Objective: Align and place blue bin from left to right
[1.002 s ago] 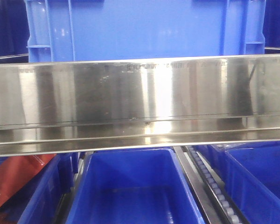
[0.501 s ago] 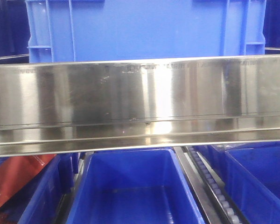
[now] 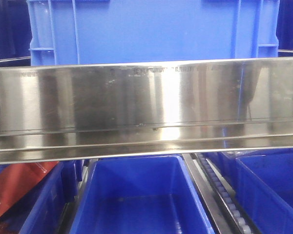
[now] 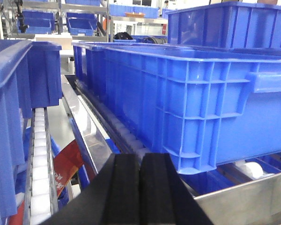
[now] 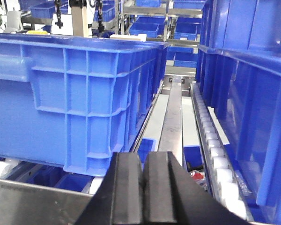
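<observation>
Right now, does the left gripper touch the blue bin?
Apart. In the left wrist view the left gripper, its black pads pressed together, sits in front of the blue bin, with the steel rail and open space showing between them.

Bright warehouse light falls on metal shelving racks (image 4: 131, 18) stacked with blue tubs (image 5: 150, 29), beside roller tracks (image 5: 215, 150).

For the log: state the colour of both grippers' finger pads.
Black, on both; clearest on the fingers in the right wrist view.

The blue bin (image 3: 154, 29) sits on a roller shelf (image 5: 215, 154), apparently behind its steel lip (image 3: 146, 102).
</observation>
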`<act>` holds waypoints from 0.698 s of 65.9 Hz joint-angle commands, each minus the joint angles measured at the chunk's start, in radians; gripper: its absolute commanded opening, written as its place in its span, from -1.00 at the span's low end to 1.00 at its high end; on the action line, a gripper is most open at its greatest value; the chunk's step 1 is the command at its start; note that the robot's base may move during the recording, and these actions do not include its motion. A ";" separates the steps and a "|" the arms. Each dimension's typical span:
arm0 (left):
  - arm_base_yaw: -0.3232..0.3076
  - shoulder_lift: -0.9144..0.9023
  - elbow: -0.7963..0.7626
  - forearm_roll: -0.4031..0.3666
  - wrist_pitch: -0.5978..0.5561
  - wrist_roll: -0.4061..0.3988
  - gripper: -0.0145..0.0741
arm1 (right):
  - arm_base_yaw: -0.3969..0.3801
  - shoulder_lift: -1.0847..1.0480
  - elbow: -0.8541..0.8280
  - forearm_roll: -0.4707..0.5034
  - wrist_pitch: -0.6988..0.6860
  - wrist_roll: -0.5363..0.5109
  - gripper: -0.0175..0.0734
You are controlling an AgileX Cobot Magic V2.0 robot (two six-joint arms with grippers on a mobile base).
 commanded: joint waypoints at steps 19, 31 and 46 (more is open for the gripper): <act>0.003 -0.006 0.001 0.002 -0.025 -0.004 -0.92 | -0.006 -0.003 0.003 -0.014 -0.030 -0.006 -0.97; 0.003 -0.006 0.004 0.002 -0.027 -0.004 -0.92 | -0.006 -0.003 0.003 -0.014 -0.030 -0.006 -0.97; 0.104 -0.006 0.011 -0.016 -0.018 0.001 -0.92 | -0.006 -0.003 0.003 -0.014 -0.030 -0.006 -0.97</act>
